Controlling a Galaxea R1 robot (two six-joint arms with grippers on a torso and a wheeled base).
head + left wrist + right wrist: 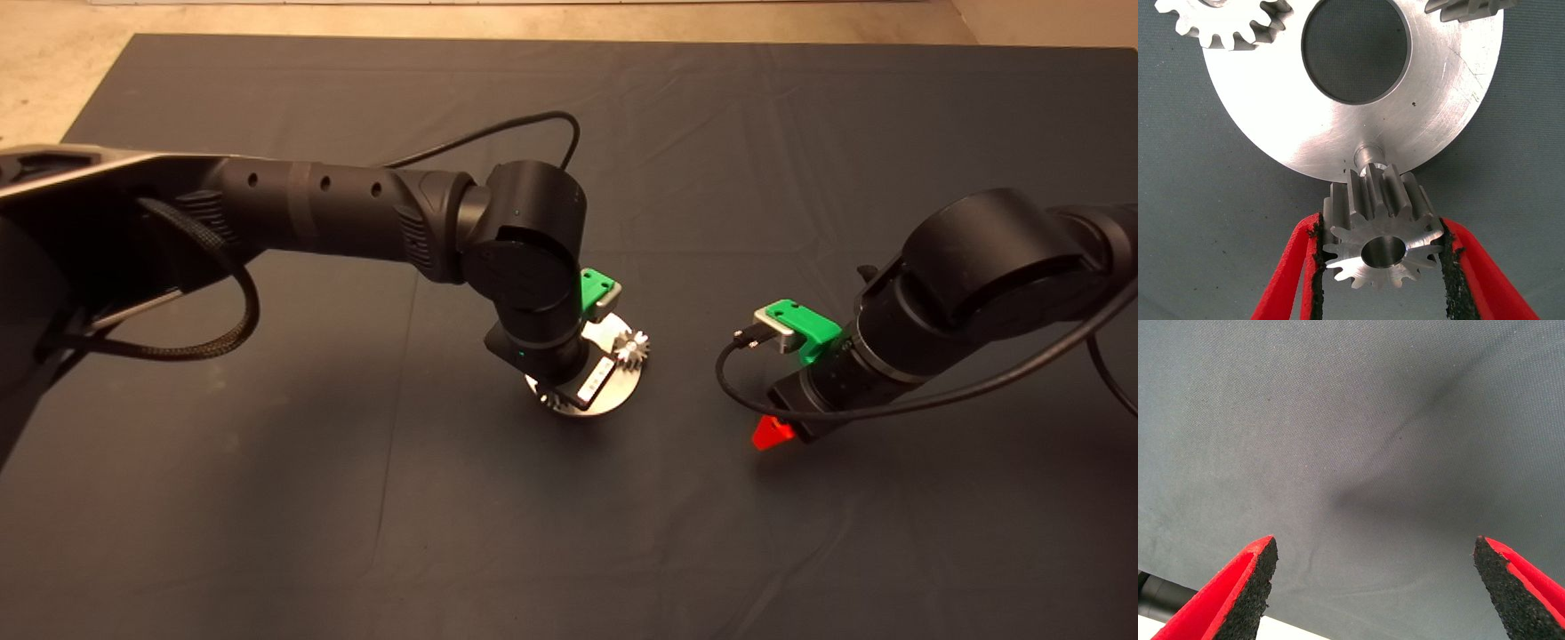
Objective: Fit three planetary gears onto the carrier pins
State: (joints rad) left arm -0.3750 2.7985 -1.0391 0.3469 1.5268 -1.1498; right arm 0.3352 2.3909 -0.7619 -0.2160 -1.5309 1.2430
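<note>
Left end effector [1381, 267] is pinched shut on the third planetary gear [1381, 230], pads on opposite tooth flanks, bore facing the wrist cam. The gear sits just off the rim of the carrier disc [1271, 113], right beside the last bare carrier pin [1370, 155], and is not on it yet. In the left wrist view the gear's far end looks to be touching or just short of the pin tip, can't tell which

Two other gears are already on the disc: one [1225, 27] on one side of the centre hole, another [1465, 8] at the opposite edge, mostly cut off. From the head view the disc [613, 391] lies mid-mat, mostly hidden under the left wrist, with one seated gear [633, 345] showing

Right end effector [772, 434] is out to the right of the disc, fingers [1238, 587] spread wide, holding nothing, only the mat [1351, 420] beneath it. It's idle

Judgement: last of three, so the task is near done. For this step:
- get the bore coaxial with the pin first; it currently reads offset outward from the pin
- bring the gear axis parallel to the pin before descending, or a tilted bore will jam on the pin edge
- lower slowly, release only once the gear face is flat on the disc
- open straight out so the pads don't drag the gear back up or shove the disc
</note>
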